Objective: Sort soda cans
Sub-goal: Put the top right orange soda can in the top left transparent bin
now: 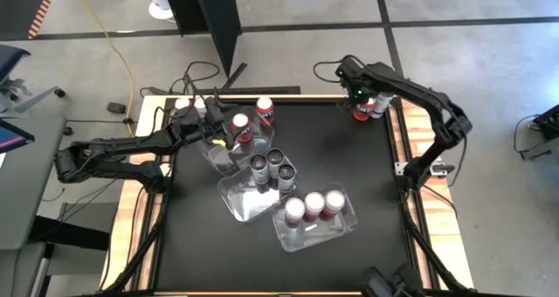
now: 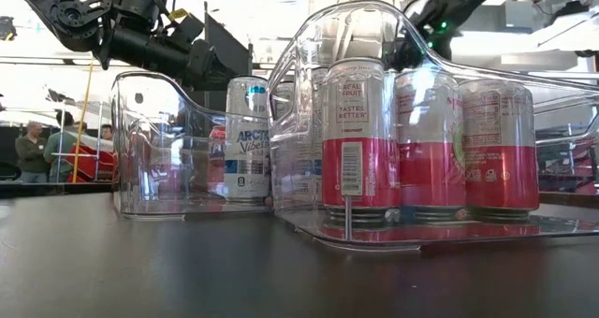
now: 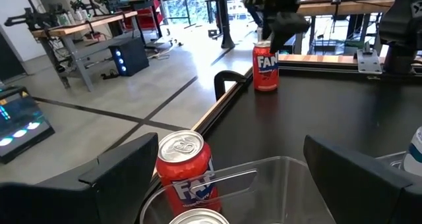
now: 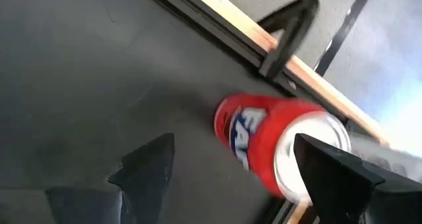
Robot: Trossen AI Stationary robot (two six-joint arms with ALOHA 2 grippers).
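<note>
A red soda can (image 1: pixel 367 110) (image 4: pixel 264 145) stands on its base at the table's far right corner. My right gripper (image 1: pixel 361 96) (image 4: pixel 237 178) hovers over it, open and pointing steeply down, its right finger over the can. My left gripper (image 1: pixel 217 127) (image 3: pixel 241 178) stands open and level over the far-left clear tub (image 1: pixel 218 153), behind the red can (image 1: pixel 240 127) (image 3: pixel 188 171) inside it. Another red can (image 1: pixel 265 109) stands beside that tub. Three dark cans (image 1: pixel 272 166) fill the middle tub. Three white-and-red cans (image 1: pixel 314 205) (image 2: pixel 356 140) stand in the near-right tub.
Two more cans (image 1: pixel 189 106) stand at the table's far left edge. The three clear tubs (image 1: pixel 249 201) run in a slanting row across the table's middle. A raised wooden rim (image 4: pixel 310 76) borders the table beside the far right can. The nearest strip of the black tabletop (image 1: pixel 218 253) is bare.
</note>
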